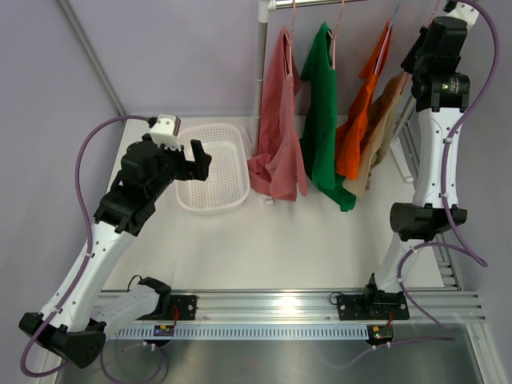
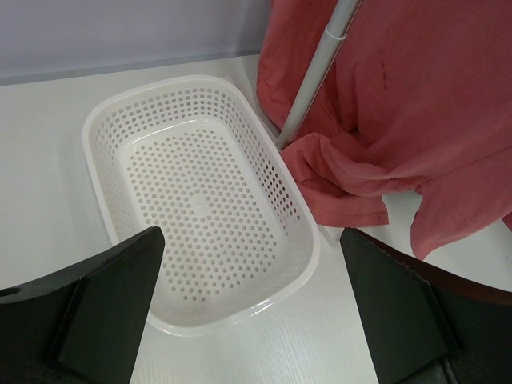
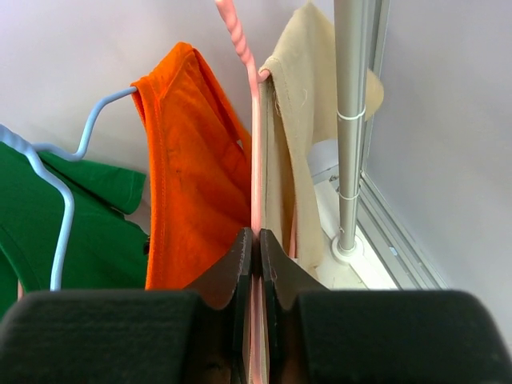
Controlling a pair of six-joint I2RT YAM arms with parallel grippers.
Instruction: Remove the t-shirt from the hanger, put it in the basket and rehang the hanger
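Right fingers [image 3: 244,258] are pressed together, pinching the pink hanger [image 3: 257,160]. The hanger's arm runs straight ahead and up from the pinch, in line with the finger gap, its hook above. The beige t-shirt [image 3: 302,112] drapes on that hanger, just ahead and right of the fingers, with its long axis hanging down and the collar up at the hook. I can't tell whether the pads catch fabric too. The orange shirt [image 3: 188,160] hangs just left and the rail post [image 3: 352,120] just right. The right arm is on the job. Left fingers [image 2: 120,296] are spread wide, with the white basket [image 2: 100,128] on the bench [image 2: 40,200] just ahead of them, well apart from the beige shirt.
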